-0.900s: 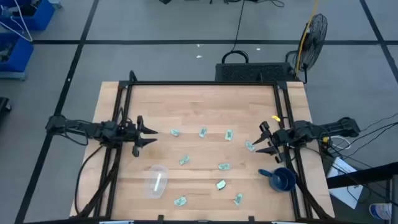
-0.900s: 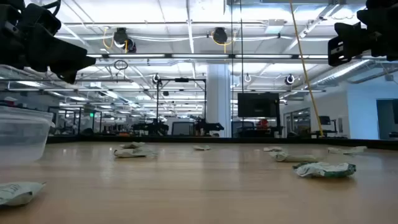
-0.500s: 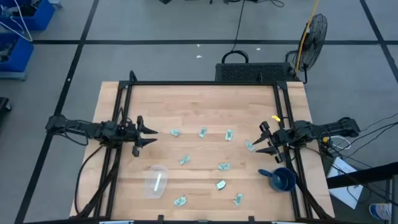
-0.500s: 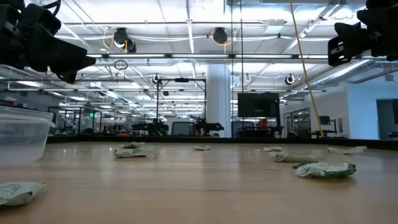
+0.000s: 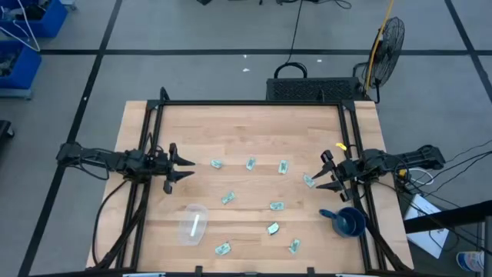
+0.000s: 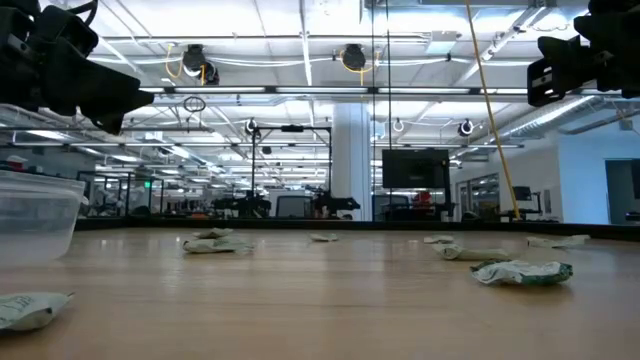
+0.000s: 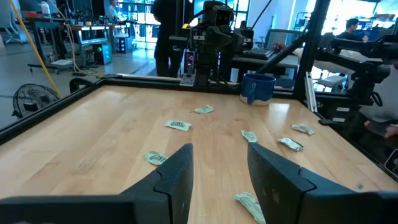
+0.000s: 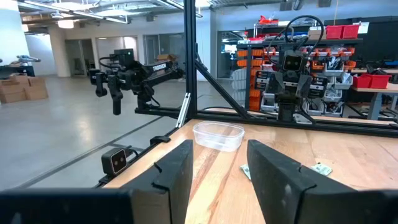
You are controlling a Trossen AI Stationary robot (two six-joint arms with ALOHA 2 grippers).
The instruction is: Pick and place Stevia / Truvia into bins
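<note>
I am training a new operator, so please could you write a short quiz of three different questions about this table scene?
1. True or false: at least one sachet already lies inside the clear tub.
2. Multiple choice: the blue cup stands nearest to which? A) the left claw B) the right claw C) the clear tub
3. Fill in: both claws are ____ (open or shut), above the table and holding nothing.

Key
1. False: the high view shows the sachets, such as this one, scattered on the wood, with none inside the tub.
2. B
3. open
</note>
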